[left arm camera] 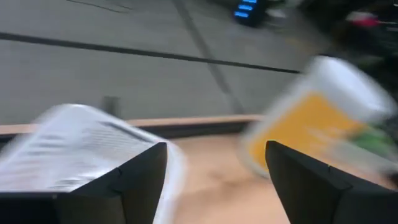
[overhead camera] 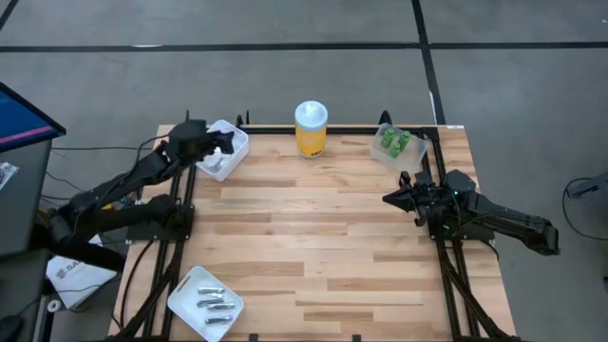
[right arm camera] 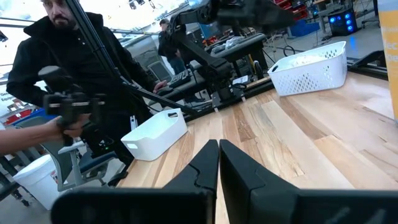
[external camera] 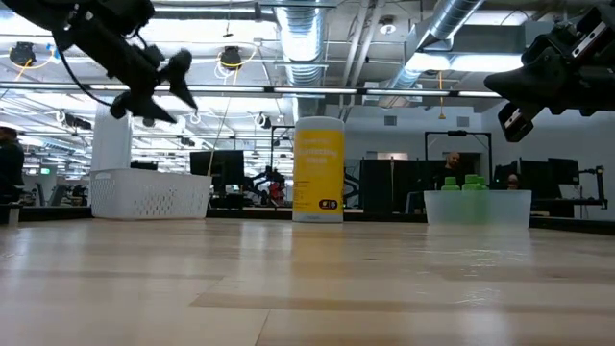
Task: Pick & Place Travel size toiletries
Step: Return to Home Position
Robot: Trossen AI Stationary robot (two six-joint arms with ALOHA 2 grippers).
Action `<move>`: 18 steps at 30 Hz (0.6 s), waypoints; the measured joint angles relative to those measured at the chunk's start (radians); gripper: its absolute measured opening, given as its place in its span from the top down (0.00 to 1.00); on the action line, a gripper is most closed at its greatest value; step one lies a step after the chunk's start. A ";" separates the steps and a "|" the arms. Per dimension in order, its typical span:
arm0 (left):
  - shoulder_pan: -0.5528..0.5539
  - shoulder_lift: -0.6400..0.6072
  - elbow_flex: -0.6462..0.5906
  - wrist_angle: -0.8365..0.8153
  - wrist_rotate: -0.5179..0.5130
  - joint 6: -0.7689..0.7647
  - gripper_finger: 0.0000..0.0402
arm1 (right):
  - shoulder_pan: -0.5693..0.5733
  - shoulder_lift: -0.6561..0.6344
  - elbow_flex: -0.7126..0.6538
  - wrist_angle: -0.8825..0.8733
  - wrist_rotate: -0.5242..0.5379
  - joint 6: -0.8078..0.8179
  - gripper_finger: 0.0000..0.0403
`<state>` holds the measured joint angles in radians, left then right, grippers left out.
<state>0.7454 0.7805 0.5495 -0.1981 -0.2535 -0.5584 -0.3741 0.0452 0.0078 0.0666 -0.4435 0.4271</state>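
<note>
My left gripper hangs open and empty above the white mesh basket at the table's far left. Pale items lie in that basket; I cannot tell what they are. Green round pieces sit in the clear tub at the far right. Several slim silvery tubes lie in a white tray at the near left corner. My right gripper is shut and empty, raised over the table's right side, just nearer than the tub.
A tall yellow jar with a white lid stands at the middle of the far edge, between basket and tub. Bare wood lies across the table's centre. Beyond the left edge, a person holds a hand controller.
</note>
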 joint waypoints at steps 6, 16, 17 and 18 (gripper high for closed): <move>-0.154 -0.094 0.000 0.068 0.166 0.026 0.40 | 0.000 0.000 0.000 0.000 0.000 0.000 0.98; -0.546 -0.135 0.001 0.167 -0.025 0.023 0.56 | 0.000 0.000 0.000 0.000 0.000 0.000 0.98; -0.575 -0.131 0.001 0.171 -0.041 0.023 0.59 | 0.000 0.000 0.000 0.000 0.000 0.000 0.98; -0.602 -0.130 0.001 0.168 -0.058 0.024 0.62 | 0.000 0.000 0.000 0.000 0.000 0.000 0.98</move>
<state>0.1431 0.6506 0.5507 -0.0297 -0.3116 -0.5344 -0.3742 0.0452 0.0074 0.0664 -0.4438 0.4271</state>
